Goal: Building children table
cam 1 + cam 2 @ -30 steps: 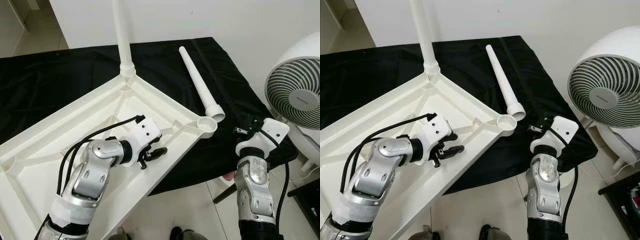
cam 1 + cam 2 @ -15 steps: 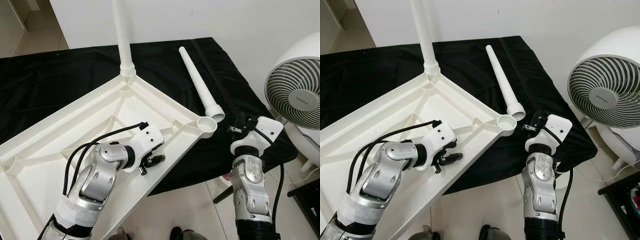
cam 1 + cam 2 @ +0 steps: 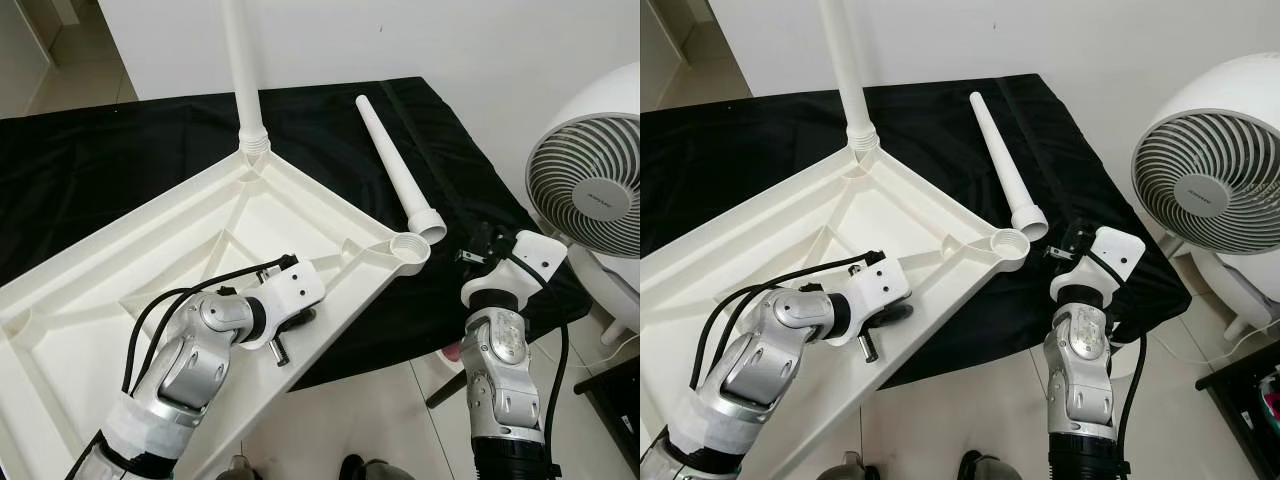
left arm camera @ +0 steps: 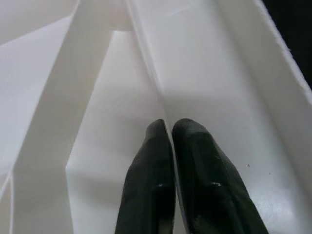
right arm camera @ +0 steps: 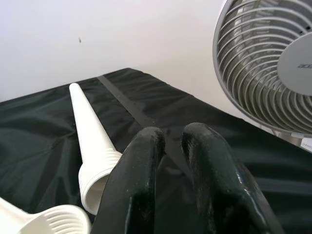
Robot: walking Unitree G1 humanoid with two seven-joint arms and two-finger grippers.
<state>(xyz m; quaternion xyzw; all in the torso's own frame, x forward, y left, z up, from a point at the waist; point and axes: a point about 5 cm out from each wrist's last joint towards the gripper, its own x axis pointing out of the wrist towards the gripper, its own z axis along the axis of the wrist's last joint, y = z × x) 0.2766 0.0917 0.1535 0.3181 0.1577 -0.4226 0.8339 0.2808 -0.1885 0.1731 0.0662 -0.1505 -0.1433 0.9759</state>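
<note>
A white children's table top (image 3: 150,270) is laid upside down on a black cloth (image 3: 110,140), its ribbed underside facing up and its near corner overhanging the cloth's edge. One white leg (image 3: 243,70) is seen standing upright in the far corner socket. A second, loose leg (image 3: 398,165) is laid flat on the cloth, its wide end just beside the empty corner socket (image 3: 410,247) at the robot's right. The left end effector (image 4: 168,134) is held over the underside near the front rim, its two black fingers close together at a thin raised rib; whether the rib is actually gripped cannot be told. The right end effector (image 5: 170,141) is held close to the loose leg's wide end, its fingers nearly closed and nothing held between them. A white fan (image 3: 590,195) is seen standing on the floor at the right.
</note>
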